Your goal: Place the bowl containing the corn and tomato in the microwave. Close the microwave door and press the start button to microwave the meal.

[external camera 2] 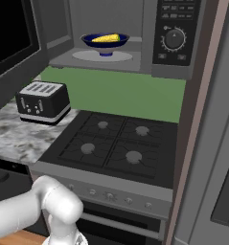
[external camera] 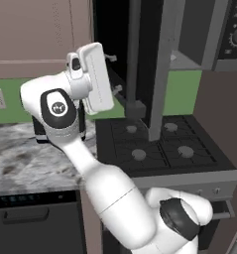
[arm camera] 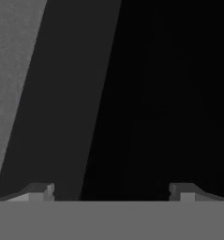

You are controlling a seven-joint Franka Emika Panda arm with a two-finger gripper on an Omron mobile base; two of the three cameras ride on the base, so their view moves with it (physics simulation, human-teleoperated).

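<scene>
While the bowl point(external camera 2: 105, 41) with the corn point(external camera 2: 106, 38) is sitting on the white tray point(external camera 2: 87, 56) inside the microwave point(external camera 2: 149, 36), the gripper point(arm camera: 111, 192) is standing wide open and empty, facing the door point(arm camera: 62, 93) close ahead of its fingertips point(arm camera: 41, 191).
</scene>
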